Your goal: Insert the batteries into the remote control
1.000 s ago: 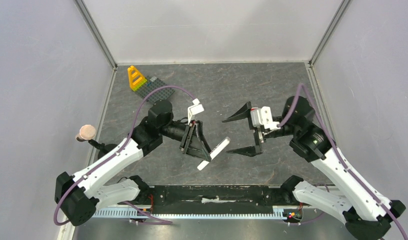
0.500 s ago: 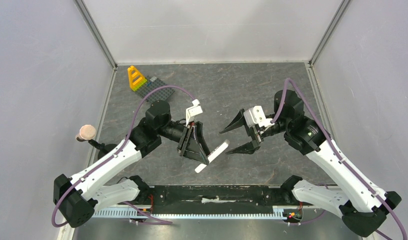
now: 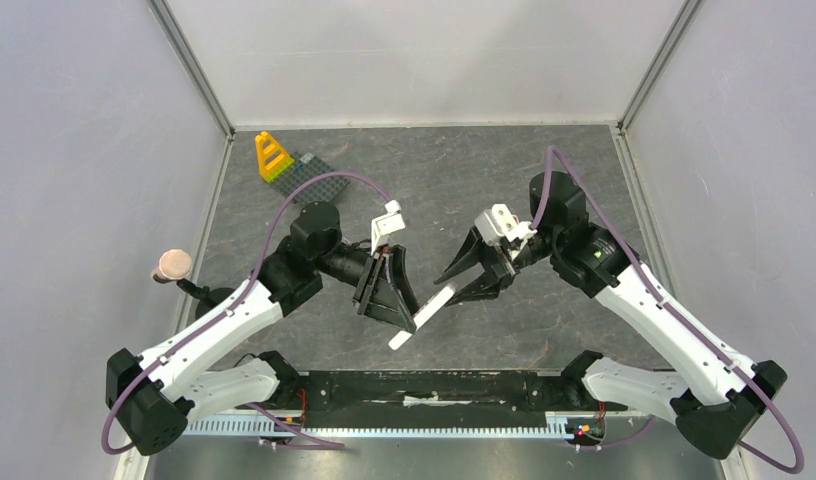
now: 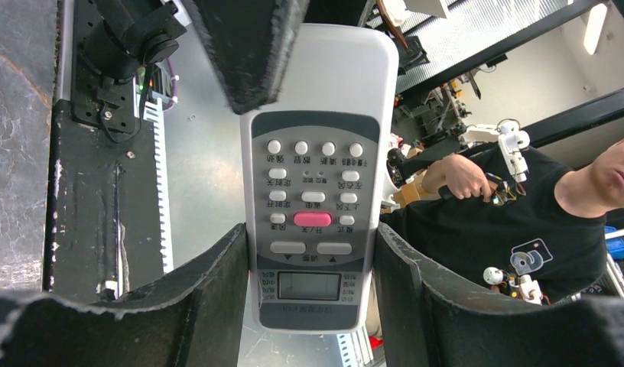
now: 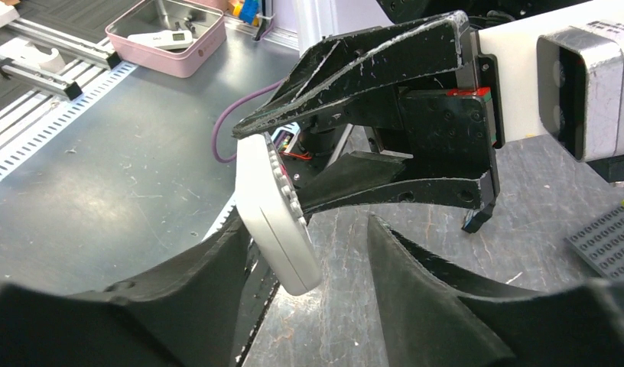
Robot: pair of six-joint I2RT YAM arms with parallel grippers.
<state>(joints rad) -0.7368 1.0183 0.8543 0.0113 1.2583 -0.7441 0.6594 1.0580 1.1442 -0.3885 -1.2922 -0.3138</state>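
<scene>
White plastic remote control (image 3: 424, 312), long and slim with grey buttons, one pink button and a small display, was clamped across its width by the left gripper (image 3: 402, 298). The left gripper's black fingers (image 4: 217, 290) pressed on the two long edges at the display end. It held the remote control in the air over the middle of the dark grey stone-patterned table (image 3: 484, 180), with the button face turned toward the left wrist camera.

From the other side, the right gripper (image 3: 446, 292) had its jaws partly open and straddling the free end of the remote control (image 5: 274, 206). One finger lay close against that end, and a clear gap remained to the other finger (image 5: 416, 267), so nothing was gripped there.

At the far left corner of the table, a yellow triangular toy block (image 3: 273, 157) stood at the edge of a grey studded baseplate (image 3: 312, 176), well apart from both arms.
</scene>
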